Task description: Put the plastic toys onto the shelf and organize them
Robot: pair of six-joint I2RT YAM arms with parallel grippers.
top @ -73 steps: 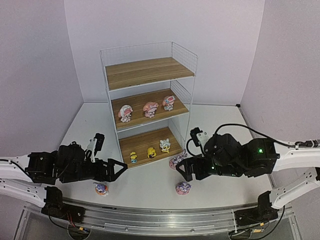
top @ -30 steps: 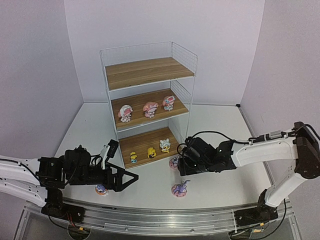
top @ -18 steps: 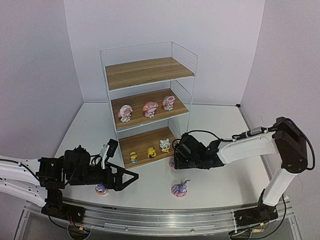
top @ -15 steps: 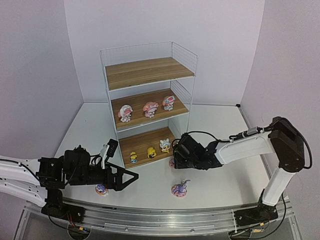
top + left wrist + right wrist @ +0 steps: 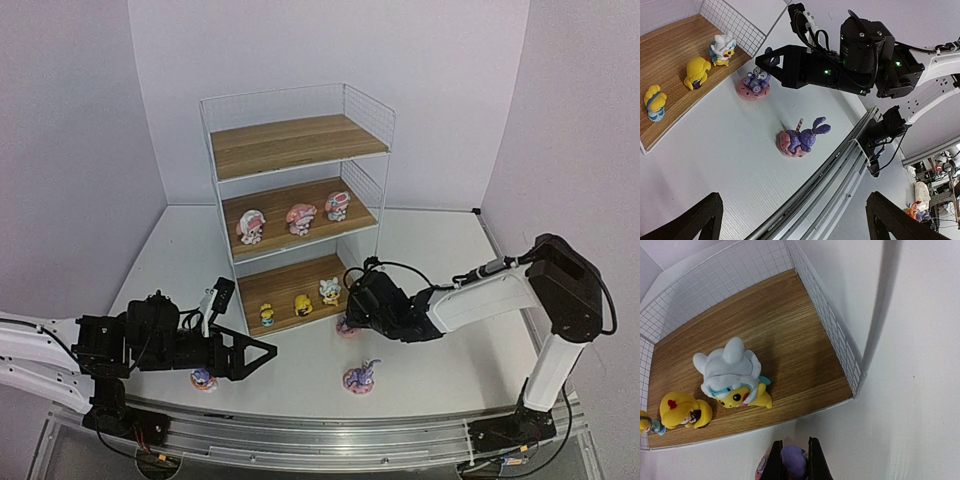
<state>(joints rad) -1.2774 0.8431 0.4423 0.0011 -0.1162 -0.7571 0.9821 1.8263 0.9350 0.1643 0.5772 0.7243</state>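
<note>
Pale purple walls [image 5: 330, 50] on 3 sides, soft even light. Big white table [image 5: 440, 250] w/ a metal rail [image 5: 320, 440] along the near edge.

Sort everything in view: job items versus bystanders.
Job:
shelf
hatted figures
small yellow figures
bunny by the shelf, clamped in the right end effector
near-right bunny
near-left bunny

Bystanders:
table
metal rail
</note>
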